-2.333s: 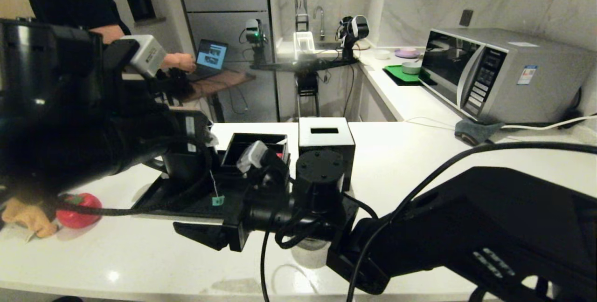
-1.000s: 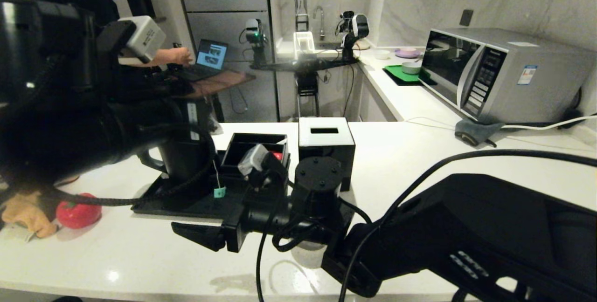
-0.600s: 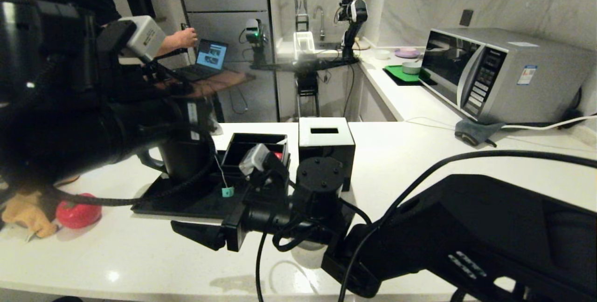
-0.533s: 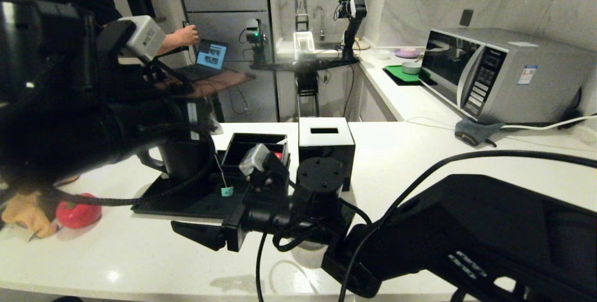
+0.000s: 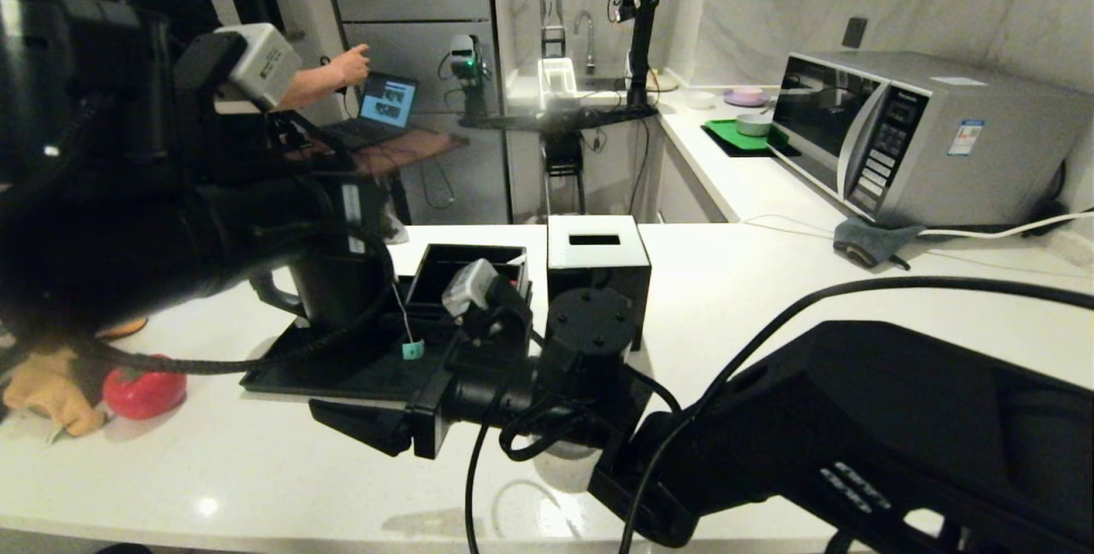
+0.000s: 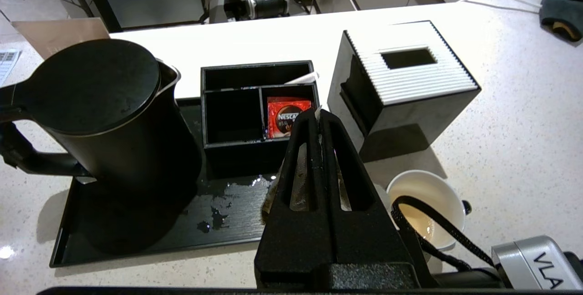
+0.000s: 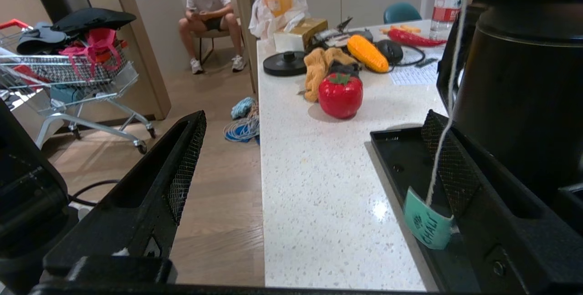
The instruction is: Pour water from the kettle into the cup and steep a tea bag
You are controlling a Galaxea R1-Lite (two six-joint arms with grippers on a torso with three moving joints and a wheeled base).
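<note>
Jaws pressed together on your left gripper [image 6: 317, 117], which is pinching the tea bag [image 6: 300, 185] between its fingers above the tray [image 6: 136, 245]; its string is hanging down with the teal tag [image 5: 413, 350] dangling. Your right gripper [image 7: 314, 149] is standing wide open and holding nothing, raised above the counter near the tray's front edge. The kettle [image 6: 104, 122] is sitting upright on the tray. The cup [image 6: 426, 206] is resting on the counter [image 6: 510, 149], right of the tray, with pale liquid inside.

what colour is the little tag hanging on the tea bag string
Teal tag, with dark lettering; clearest in the right wrist view.
</note>
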